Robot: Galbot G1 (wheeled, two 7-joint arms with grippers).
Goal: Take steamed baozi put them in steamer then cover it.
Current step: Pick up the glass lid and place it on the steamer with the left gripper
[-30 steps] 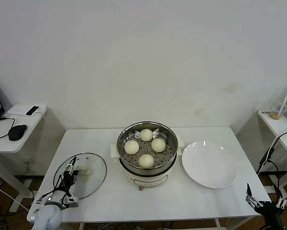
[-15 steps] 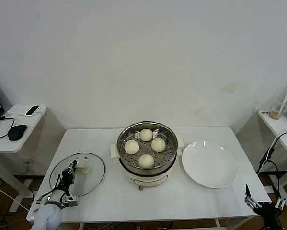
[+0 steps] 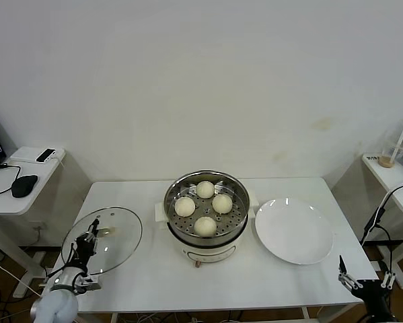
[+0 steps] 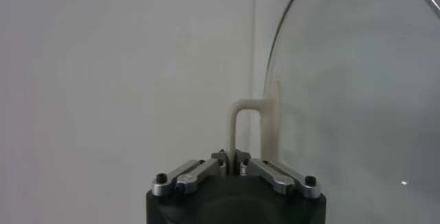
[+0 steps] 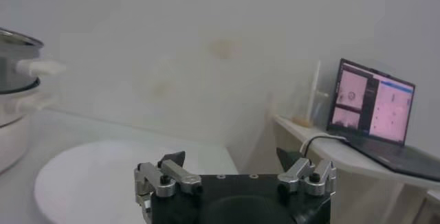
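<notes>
The steamed baozi (image 3: pixel 204 206) all sit in the steamer (image 3: pixel 206 215); the left gripper (image 3: pixel 88 243) pinches the cover (image 3: pixel 102 240), not yet on, and the right gripper (image 3: pixel 363 280) waits spread apart.

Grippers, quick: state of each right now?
Left gripper: shut on the glass lid's handle.
Right gripper: open, holding nothing, by the table's right corner.
</notes>
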